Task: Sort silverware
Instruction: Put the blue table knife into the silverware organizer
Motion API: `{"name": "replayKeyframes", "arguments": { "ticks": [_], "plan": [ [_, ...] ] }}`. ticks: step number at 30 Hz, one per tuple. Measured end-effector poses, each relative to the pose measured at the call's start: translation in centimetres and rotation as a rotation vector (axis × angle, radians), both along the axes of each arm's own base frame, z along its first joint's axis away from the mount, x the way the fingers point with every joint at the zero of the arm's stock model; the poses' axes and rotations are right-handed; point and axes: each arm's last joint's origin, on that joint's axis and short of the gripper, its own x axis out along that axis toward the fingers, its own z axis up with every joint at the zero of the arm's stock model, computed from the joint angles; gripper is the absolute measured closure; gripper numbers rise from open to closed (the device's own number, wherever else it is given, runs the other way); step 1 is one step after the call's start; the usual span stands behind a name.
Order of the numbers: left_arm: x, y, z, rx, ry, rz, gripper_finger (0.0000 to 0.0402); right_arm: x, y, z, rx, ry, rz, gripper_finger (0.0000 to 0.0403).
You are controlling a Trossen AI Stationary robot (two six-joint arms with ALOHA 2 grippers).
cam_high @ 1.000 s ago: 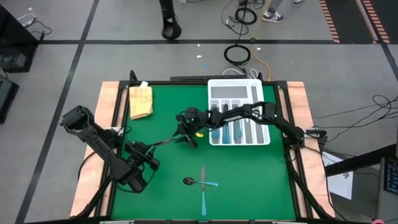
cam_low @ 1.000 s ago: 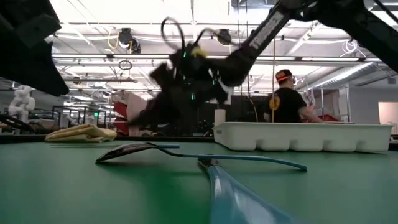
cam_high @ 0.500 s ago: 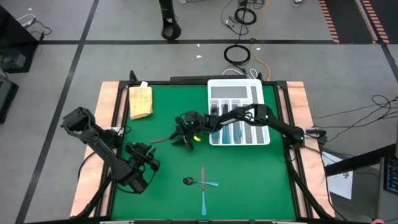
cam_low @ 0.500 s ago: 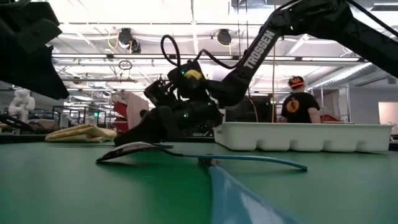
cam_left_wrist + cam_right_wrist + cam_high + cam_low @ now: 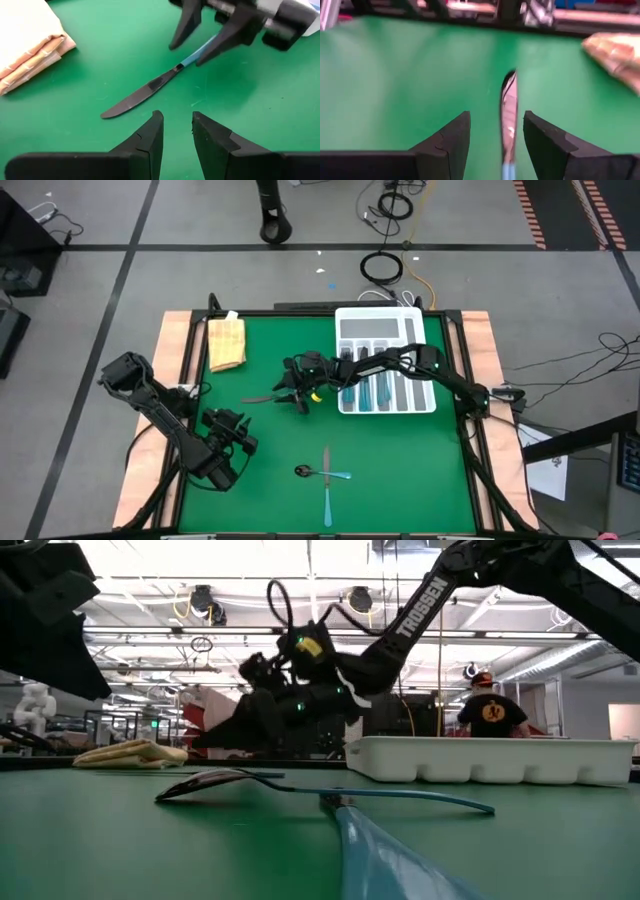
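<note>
Right pincer (image 5: 291, 394) open astride knife (image 5: 262, 399) beside tray (image 5: 385, 327).

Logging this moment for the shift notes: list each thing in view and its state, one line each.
Knife: flat on the mat, handle between the right gripper's open fingers.
Right gripper: open.
Left gripper: open, holding nothing.
Tray: partly filled.
Spoon: lying loose.

Grey floor (image 5: 90, 290) crossed by dark tape lines, orange-and-black hazard stripes at the upper right of the frame. Coiled black cable (image 5: 381, 267) above the green surface (image 5: 270, 450). Bright ceiling lights (image 5: 300, 560) and rafters behind, plus a person (image 5: 492, 710) in black at right.
</note>
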Motion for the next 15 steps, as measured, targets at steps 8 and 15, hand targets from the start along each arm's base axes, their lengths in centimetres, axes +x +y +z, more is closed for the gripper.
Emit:
{"name": "replayKeyframes", "arguments": {
  "ticks": [8, 15],
  "plan": [
    [0.0, 0.0, 0.0, 0.004, 0.003, -0.002, 0.0293, -0.4, -0.3, -1.0, -0.001, 0.125, -0.068, 0.0231],
    [-0.2, 0.3, -0.3, 0.019, 0.007, -0.004, 0.0293, -0.4, -0.6, -3.8, 0.013, 0.177, -0.137, 0.0231]
  ]
}}
